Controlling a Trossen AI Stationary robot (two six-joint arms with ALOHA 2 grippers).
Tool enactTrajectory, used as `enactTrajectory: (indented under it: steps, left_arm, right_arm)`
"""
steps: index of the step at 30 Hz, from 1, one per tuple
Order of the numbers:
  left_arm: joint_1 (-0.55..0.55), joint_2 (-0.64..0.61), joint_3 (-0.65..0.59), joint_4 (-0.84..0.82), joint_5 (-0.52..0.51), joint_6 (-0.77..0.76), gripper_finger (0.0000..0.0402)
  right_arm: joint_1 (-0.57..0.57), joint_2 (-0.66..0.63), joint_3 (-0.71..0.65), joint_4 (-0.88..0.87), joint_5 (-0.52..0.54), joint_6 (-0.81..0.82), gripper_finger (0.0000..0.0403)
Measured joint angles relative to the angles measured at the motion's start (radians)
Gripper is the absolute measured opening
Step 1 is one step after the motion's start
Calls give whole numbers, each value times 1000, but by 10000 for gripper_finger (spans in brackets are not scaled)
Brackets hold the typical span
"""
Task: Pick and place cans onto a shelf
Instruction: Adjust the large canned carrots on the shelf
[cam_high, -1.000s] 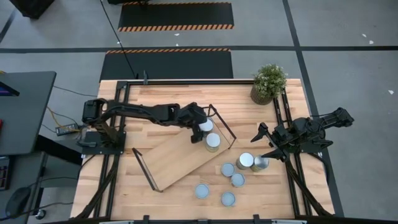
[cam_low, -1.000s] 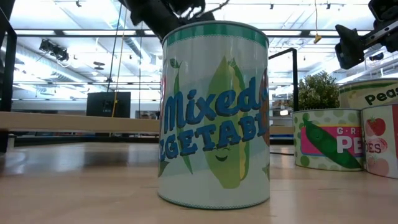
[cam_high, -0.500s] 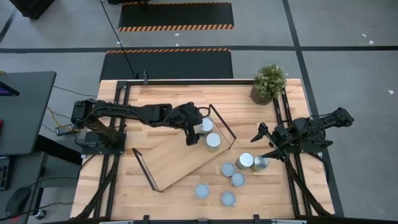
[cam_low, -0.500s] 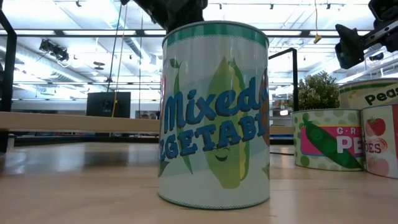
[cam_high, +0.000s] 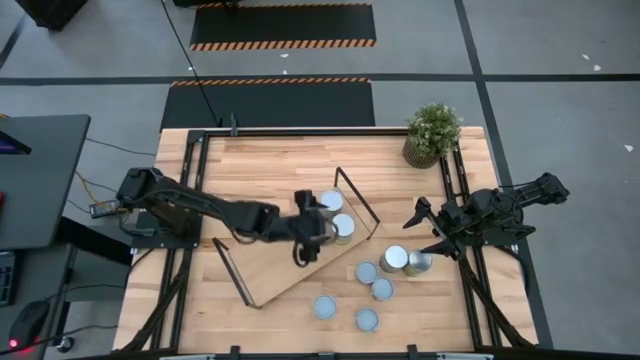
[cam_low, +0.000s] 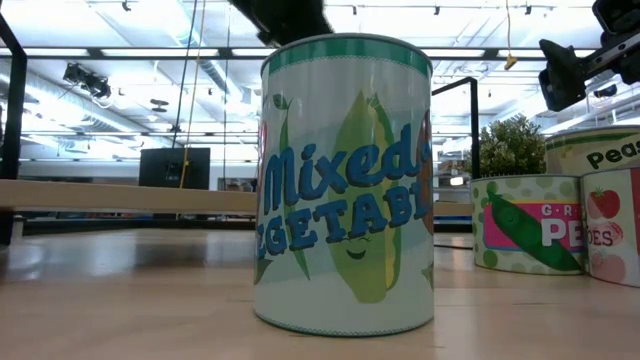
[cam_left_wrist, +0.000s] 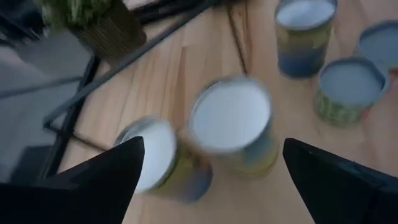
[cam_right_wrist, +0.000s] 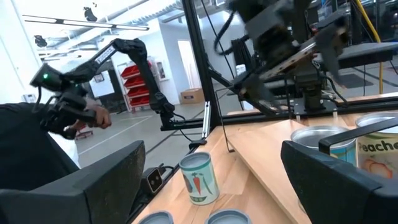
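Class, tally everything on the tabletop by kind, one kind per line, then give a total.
Cans on the shelf: 2
Cans on the table: 6
Shelf: 1
Potted plant: 1
Total: 10

Setting: robotics lab or test hall, industrial in build.

- Floor (cam_high: 560, 60): grey concrete, marked off with taped lines; two black mats (cam_high: 283, 25) edged in orange-and-black hazard stripes.
- Workstation: wooden tabletop (cam_high: 270, 165) inside a black metal frame (cam_high: 300, 130), with two dark robot arms mounted at its sides.
- Props: printed mock food cans (cam_low: 346, 185) labelled as vegetables and peas; a small potted plant (cam_high: 432, 133).
- Side desk (cam_high: 35, 180): dark, at the left, with cables trailing beside it.
- Background, low view: high open ceiling (cam_low: 130, 75) with strip lighting and hanging cables.
- Background, right wrist view: a further robot arm (cam_right_wrist: 127, 53), red storage bins (cam_right_wrist: 132, 81), a cardboard box (cam_right_wrist: 191, 96).
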Motion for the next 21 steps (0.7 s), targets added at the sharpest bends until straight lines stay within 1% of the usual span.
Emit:
enactTrajectory:
  steps: [3,7,13,21]
  left_arm:
    - [-40,48,6,31,-86,44,389]
    - [-68,107,63,29,-173,89,389]
    - [-78,185,144,2,-223,119,389]
    - [-68,217,157,-37,-266,144,389]
  right_arm:
    - [0,0,0,2,0,0,383]
    - [0,0,0,0,0,0,383]
    - [0,0,0,1,0,0,383]
    - [0,0,0,6,0,0,383]
